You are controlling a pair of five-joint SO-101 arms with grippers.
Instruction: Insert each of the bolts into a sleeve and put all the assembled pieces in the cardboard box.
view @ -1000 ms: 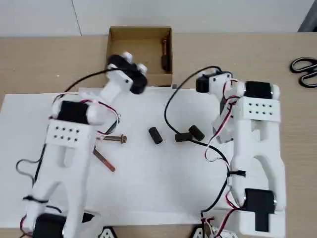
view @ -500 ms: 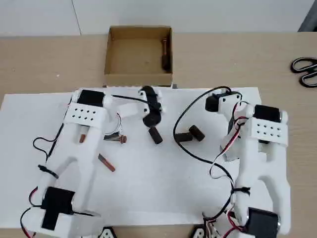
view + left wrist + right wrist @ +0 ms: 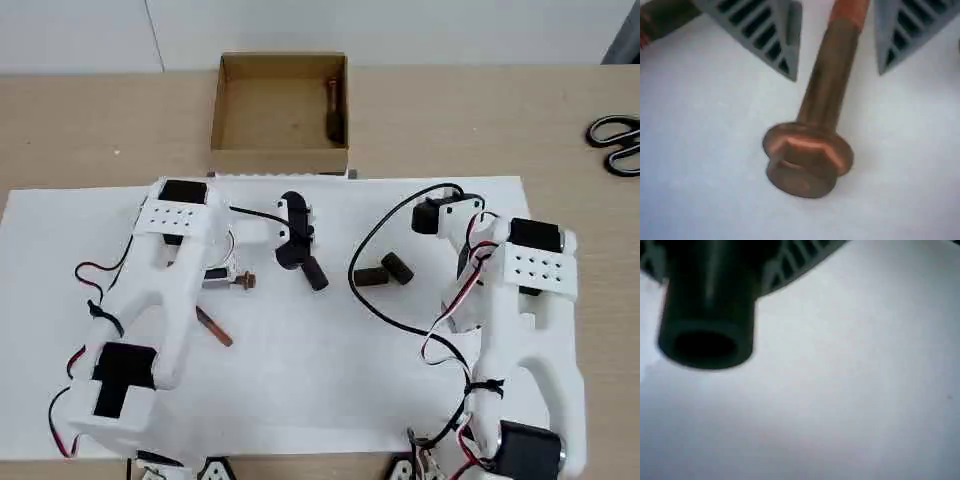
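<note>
A copper bolt (image 3: 812, 150) lies on the white paper, its shank running between the fingers of my left gripper (image 3: 836, 70), which is open and clear of it on both sides. From above, this bolt (image 3: 238, 281) pokes out from under the left arm. A second bolt (image 3: 213, 327) lies nearer the front. My right gripper (image 3: 715, 265) is shut on a black sleeve (image 3: 705, 335), open end showing, just above the paper. Three loose sleeves (image 3: 314, 272) (image 3: 371, 277) (image 3: 397, 267) lie mid-paper. The cardboard box (image 3: 270, 110) holds one assembled piece (image 3: 333, 105).
White paper (image 3: 330, 380) covers the work area on the wooden table. Black cables (image 3: 365, 250) loop over the paper beside the loose sleeves. Scissors (image 3: 615, 140) lie at the far right edge. Both arm bases stand at the front edge.
My left arm drew back from the cardboard box and came down over the bolt on the paper. The right arm shifted slightly to the right and toward the front. The loose sleeves did not move.
</note>
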